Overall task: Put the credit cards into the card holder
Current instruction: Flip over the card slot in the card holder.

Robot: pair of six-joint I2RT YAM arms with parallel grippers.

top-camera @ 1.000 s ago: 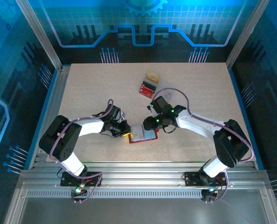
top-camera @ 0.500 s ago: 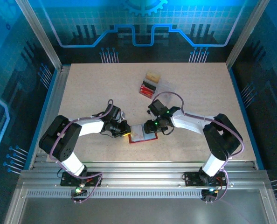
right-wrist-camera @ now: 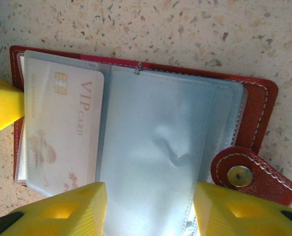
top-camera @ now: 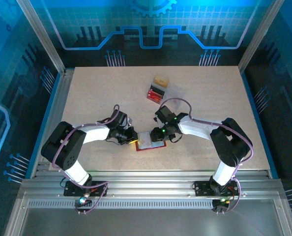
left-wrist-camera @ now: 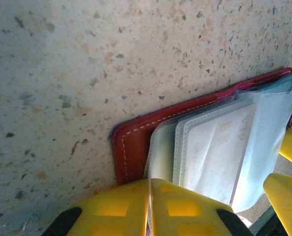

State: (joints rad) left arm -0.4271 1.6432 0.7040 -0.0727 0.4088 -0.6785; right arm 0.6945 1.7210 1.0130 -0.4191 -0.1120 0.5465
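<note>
The dark red card holder lies open on the table between both grippers. Its clear sleeves fan out, and the snap tab points to the right. A pale credit card printed "VIP CARD" sits inside the left sleeve; the same card appears through the plastic in the left wrist view. My left gripper is shut, pinching a sleeve edge at the holder's left side. My right gripper hovers open over the middle sleeves, nothing between its fingers.
A clear plastic box with dark red ribbed pieces and a small tan block stand at the back of the speckled table. The left gripper's yellow finger reaches the holder's left edge.
My right arm has swung its elbow inward and its gripper has come down lower over the open holder. The left arm has stayed still.
</note>
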